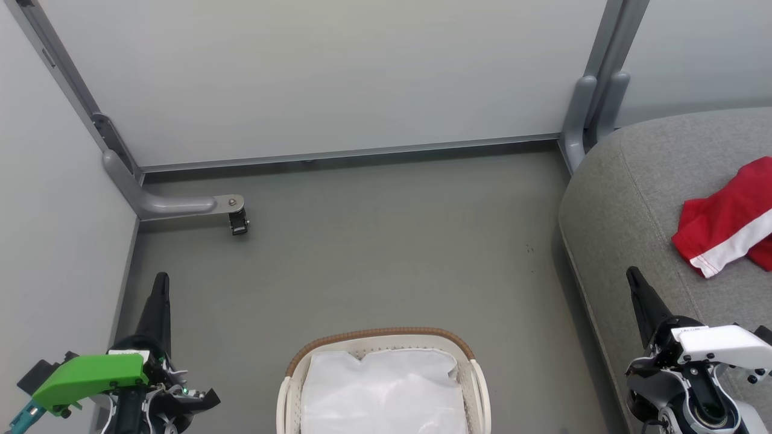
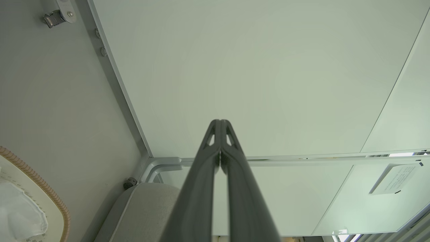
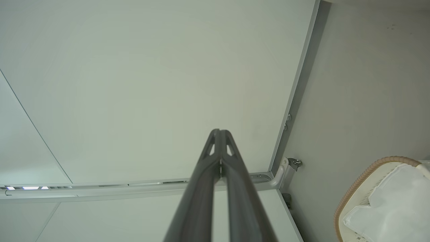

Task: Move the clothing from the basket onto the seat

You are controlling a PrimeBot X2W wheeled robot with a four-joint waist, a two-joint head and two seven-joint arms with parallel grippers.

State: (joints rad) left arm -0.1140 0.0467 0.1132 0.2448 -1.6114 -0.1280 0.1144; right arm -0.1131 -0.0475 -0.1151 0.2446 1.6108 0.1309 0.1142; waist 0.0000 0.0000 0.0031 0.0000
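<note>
Clothing, red with a white stripe, lies on the seat, to the right of the basket and farther from the robot. The head view's edge cuts part of it off. Inside the basket the white liner shows. The basket's near end is out of frame, so I cannot tell whether a garment is left there. The left tool, left of the basket, and the right tool, right of the basket by the seat's edge, both have their fingers pressed together on nothing.

Two risks seem likely. A reach into the basket could pinch the liner instead of a garment and drag the light basket along. A right-arm sweep over the seat could snag the laid clothing and pull it to the floor.
</note>
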